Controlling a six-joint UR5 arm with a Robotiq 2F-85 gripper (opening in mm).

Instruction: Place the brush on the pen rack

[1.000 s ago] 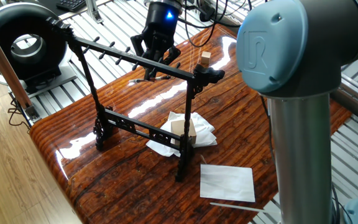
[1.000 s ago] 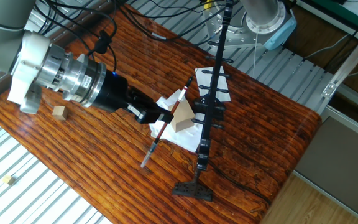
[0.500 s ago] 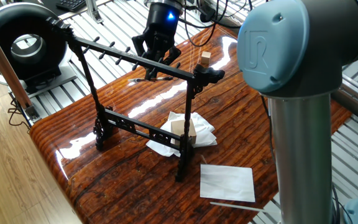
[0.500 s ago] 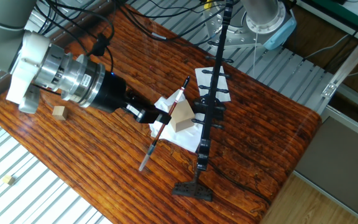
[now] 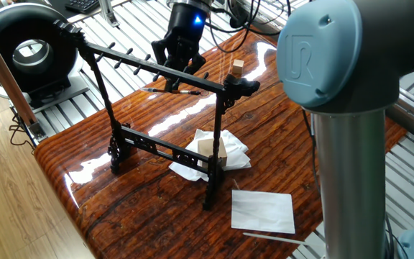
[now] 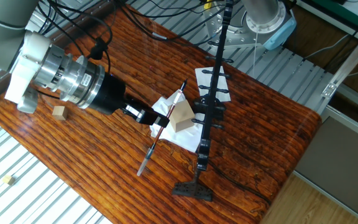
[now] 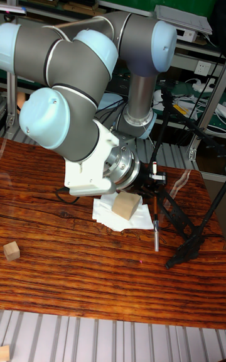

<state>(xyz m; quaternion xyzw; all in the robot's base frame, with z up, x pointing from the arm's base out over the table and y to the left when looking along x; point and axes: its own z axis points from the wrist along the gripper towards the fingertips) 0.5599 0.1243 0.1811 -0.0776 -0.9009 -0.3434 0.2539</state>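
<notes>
Your brush (image 6: 160, 132) is off the table, pinched near its middle by the gripper (image 6: 156, 121), whose two dark fingers are closed tight on the thin shaft. It is a slim stick, dark with a reddish stretch along the shaft and a pale lower end, and it hangs slanted, upper tip toward the pen rack (image 6: 207, 118), pale end out over the tabletop. In the tall fixed view the brush (image 7: 155, 227) points down just beside the rack's foot (image 7: 188, 250).

The pen rack (image 5: 165, 115) is a black metal frame: two upright posts, a top bar lined with short pegs, a lower crossbar, flat feet. In one fixed view the gripper (image 5: 177, 75) sits just behind the top bar; you cannot tell whether the brush touches it.

Beside the rack lies a crumpled white tissue (image 5: 218, 147) with a pale wooden block (image 6: 180, 117) on it. A flat white paper sheet (image 5: 262, 211) lies near the rack's foot, and a small wooden cube (image 6: 58, 112) sits apart. The wooden table (image 6: 86, 155) is glossy, reddish-brown and strongly grained.
</notes>
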